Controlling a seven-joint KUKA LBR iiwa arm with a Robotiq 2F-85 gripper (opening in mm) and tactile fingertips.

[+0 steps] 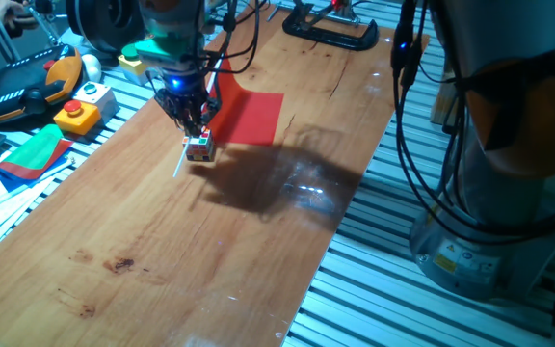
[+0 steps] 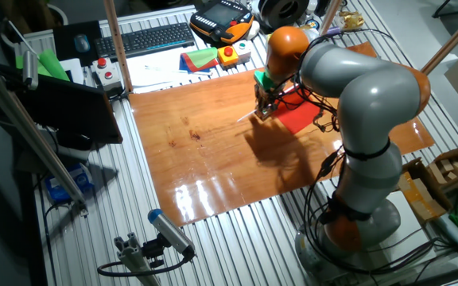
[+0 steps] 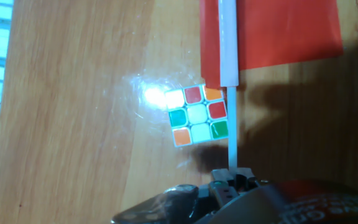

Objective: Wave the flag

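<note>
One flag (image 1: 251, 118) is seen held by its stick in the gripper above the wooden table (image 1: 162, 241), its red sheet reaching towards the far end and its thin white stick (image 3: 230, 93) running along one edge of the sheet and out past it. In the hand view the stick is shown passing just beside a small multicoloured cube (image 3: 197, 116); whether the two touch cannot be told. The lower end of the stick is met by the gripper (image 3: 231, 177), whose tips are seen at the stick. The gripper (image 1: 189, 123) is holding the stick end over the cube (image 1: 198, 147) in one fixed view, and the same is shown from the other fixed view, where the gripper (image 2: 262, 109) sits at the near edge of the red sheet (image 2: 296, 114). The fingers are closed on the stick. Beyond the table's edge, a red-and-green folded cloth (image 1: 33, 154) is laid on the metal bench, near a yellow box with a red button (image 1: 77, 117). A keyboard (image 2: 145, 37) is placed further back.
</note>
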